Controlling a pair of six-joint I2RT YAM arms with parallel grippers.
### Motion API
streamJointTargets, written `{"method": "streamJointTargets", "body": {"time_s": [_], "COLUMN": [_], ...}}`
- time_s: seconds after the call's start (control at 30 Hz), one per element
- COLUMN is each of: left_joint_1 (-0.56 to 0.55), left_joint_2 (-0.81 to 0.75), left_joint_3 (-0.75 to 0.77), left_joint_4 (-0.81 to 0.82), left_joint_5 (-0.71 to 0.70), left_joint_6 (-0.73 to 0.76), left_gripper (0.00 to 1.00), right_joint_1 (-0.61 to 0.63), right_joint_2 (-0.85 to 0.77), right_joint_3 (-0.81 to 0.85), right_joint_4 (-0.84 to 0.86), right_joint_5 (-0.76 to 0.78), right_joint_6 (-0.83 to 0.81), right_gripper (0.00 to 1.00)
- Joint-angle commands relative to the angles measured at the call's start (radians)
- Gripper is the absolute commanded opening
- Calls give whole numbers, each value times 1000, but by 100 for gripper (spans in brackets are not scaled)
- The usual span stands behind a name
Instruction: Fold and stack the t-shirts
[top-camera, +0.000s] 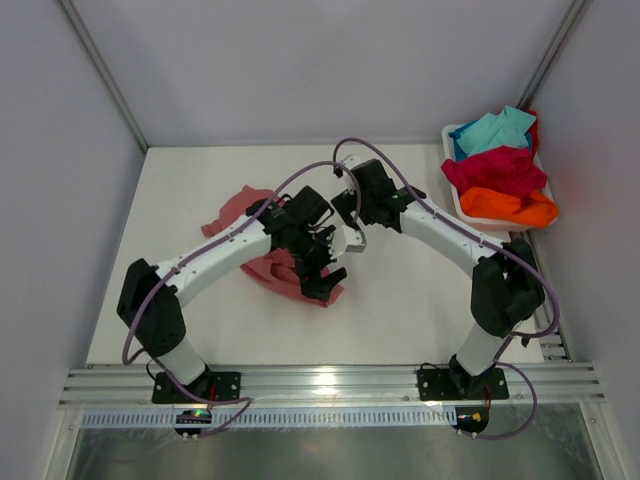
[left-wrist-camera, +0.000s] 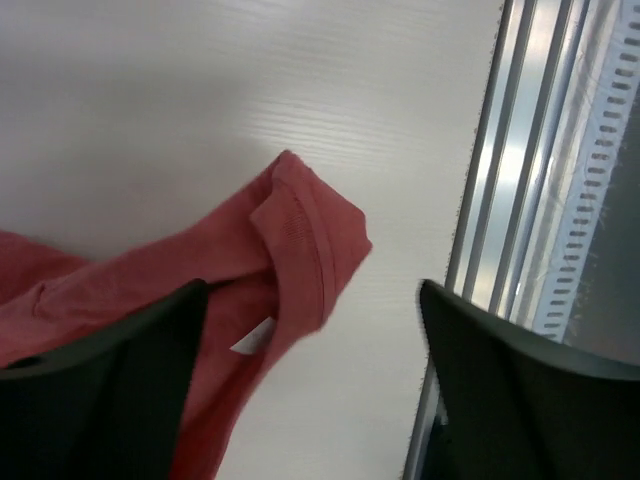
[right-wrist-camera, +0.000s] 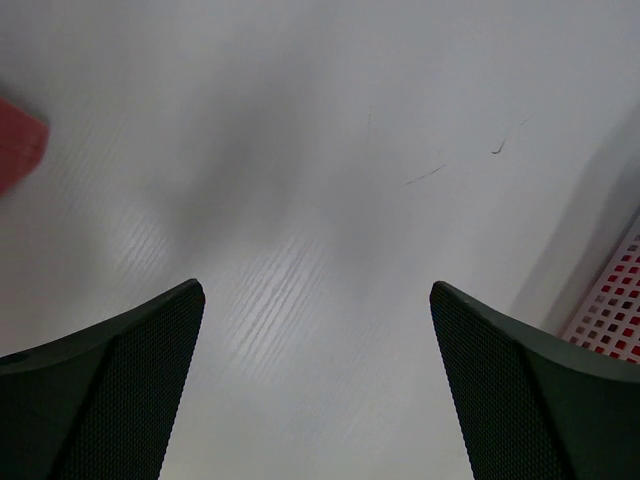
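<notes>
A dusty salmon-pink t-shirt (top-camera: 236, 211) lies crumpled on the white table (top-camera: 420, 290), left of centre, partly hidden under my left arm. My left gripper (top-camera: 326, 268) hovers over its near right edge. In the left wrist view this gripper (left-wrist-camera: 312, 295) is open, and nothing sits between its fingers (left-wrist-camera: 110, 380). The pink shirt's collar (left-wrist-camera: 305, 235) and small white label (left-wrist-camera: 254, 336) lie just below it. My right gripper (top-camera: 352, 228) is open beside the shirt. In the right wrist view it (right-wrist-camera: 315, 290) hangs over bare table, with a corner of the pink shirt (right-wrist-camera: 15, 140) at the left edge.
A white tub (top-camera: 449, 140) stands at the back right. It holds a turquoise shirt (top-camera: 495, 130), a crimson shirt (top-camera: 495, 170) and an orange shirt (top-camera: 512, 208). Its latticed wall (right-wrist-camera: 612, 308) shows beside the right finger. An aluminium rail (top-camera: 320, 385) runs along the near edge.
</notes>
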Motion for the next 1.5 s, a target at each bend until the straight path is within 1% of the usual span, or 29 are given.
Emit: {"method": "streamJointTargets", "body": {"time_s": [0.0,0.1,0.2,0.23,0.27,0.3,0.37,0.4,0.47,0.5,0.57,0.6,0.63,0.7,0.73,0.83,0.9,1.03,1.07,1.17,1.23,1.27,1.37,1.4,1.47], "left_joint_1": [-51,-53,-53,-53,-53,-48,-30,2,42,88,137,184,212,261,310,369,386,429,444,482,499,505,553,588,622], "left_joint_2": [38,21,-8,-34,-49,-68,-123,-143,-196,-215,-259,-269,-280,-293,-292,-255,-226,-168,-160,-136,-110,-103,-73,-66,-50], "left_joint_3": [61,65,56,47,41,33,12,7,-1,-5,-25,-34,-44,-70,-76,-80,-79,-77,-76,-74,-74,-74,-77,-76,-77], "left_joint_4": [-37,-9,34,72,92,112,156,166,192,206,262,285,310,376,394,422,425,445,450,460,456,454,447,445,445], "left_joint_5": [-1,-11,-149,-201,-308,-341,-384,-390,-412,-436,-470,-499,-542,-571,-585,-602,-600,-553,-541,-511,-511,-475,-441,-409,-378], "left_joint_6": [-3,-15,-37,-41,-45,-49,-61,-66,-90,-98,-133,-149,-166,-216,-233,-265,-287,-339,-347,-376,-390,-391,-419,-429,-448], "left_gripper": [99,99,99,99,99,99,99,99,99,99,99,99,99,99,99,99,99,99,99,99,99,99,99,99,99], "right_joint_1": [-3,-4,-9,-9,-11,-11,-9,-9,-11,-9,-8,-8,-9,-4,2,23,58,158,199,252,261,264,276,291,310], "right_joint_2": [6,9,14,12,8,5,-18,-31,-72,-86,-103,-115,-120,-133,-138,-140,-130,-92,-86,-54,-38,-22,23,35,73], "right_joint_3": [46,38,40,41,40,40,32,26,0,-11,-21,-23,-23,-35,-41,-69,-77,-83,-84,-72,-58,-52,-11,0,28], "right_joint_4": [2,5,2,-7,-10,-15,-39,-45,-71,-77,-126,-166,-189,-222,-243,-248,-246,-222,-208,-176,-142,-127,-91,-79,-74], "right_joint_5": [43,59,39,20,-42,-75,-160,-272,-381,-470,-558,-633,-676,-748,-794,-799,-778,-663,-597,-548,-549,-549,-544,-523,-501], "right_joint_6": [31,31,31,20,11,8,-21,-37,-86,-97,-155,-170,-193,-253,-271,-316,-333,-353,-347,-330,-298,-284,-262,-259,-269], "right_gripper": [98,99,99,99,99,99,99,99,99,99,98,98,97,96,95,95,95,94,94,93,93,93,93,93,93]}}
